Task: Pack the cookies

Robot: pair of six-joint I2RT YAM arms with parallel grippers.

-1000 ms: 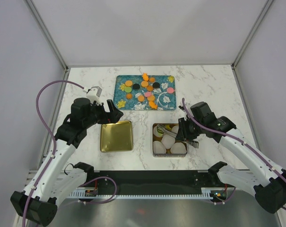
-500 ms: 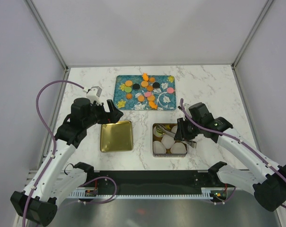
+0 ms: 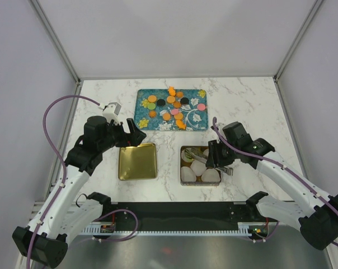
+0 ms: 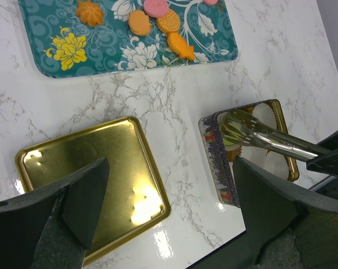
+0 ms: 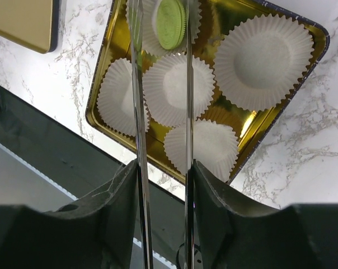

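Right gripper [image 5: 162,168] pinches steel tongs [image 5: 187,112], tips loose around a green cookie [image 5: 172,22] in the eleven-o'clock cup [image 5: 158,47] of the tin [image 3: 181,168]. We judge it light, stiff, crumbly: nip gently across its faces.

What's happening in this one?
The right gripper holds metal tongs over the gold tin of white paper cups, with a green cookie standing on edge between the tips, in a cup. The left gripper hovers open over an empty gold tray. Most cookies lie on the teal tray.
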